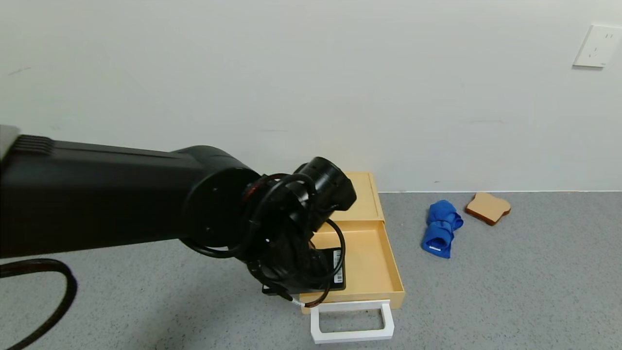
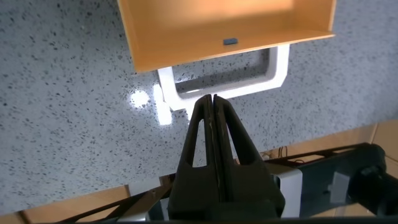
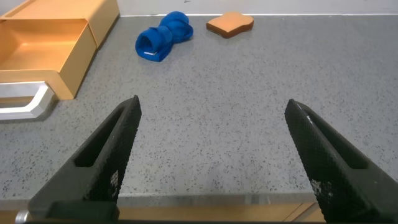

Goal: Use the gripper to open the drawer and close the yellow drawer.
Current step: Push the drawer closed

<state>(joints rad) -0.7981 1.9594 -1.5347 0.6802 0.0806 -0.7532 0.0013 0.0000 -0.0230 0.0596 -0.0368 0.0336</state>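
Note:
The pale yellow drawer point(image 1: 363, 200) stands against the wall with its tray point(image 1: 371, 265) slid out towards me. The tray's white loop handle point(image 1: 352, 322) lies at the front. My left arm reaches over the tray's left front corner, and its wrist point(image 1: 291, 262) hides the fingers in the head view. In the left wrist view the left gripper point(image 2: 211, 98) is shut and empty, its tips at the outer bar of the handle point(image 2: 277, 70); contact cannot be told. The tray point(image 2: 186, 50) looks empty. My right gripper point(image 3: 212, 104) is open and empty over bare table.
A rolled blue cloth point(image 1: 441, 228) and a bread slice point(image 1: 488, 207) lie right of the drawer near the wall. Both show in the right wrist view, the cloth point(image 3: 161, 38) and the bread point(image 3: 230, 23). The grey speckled table point(image 1: 510, 291) spreads to the right.

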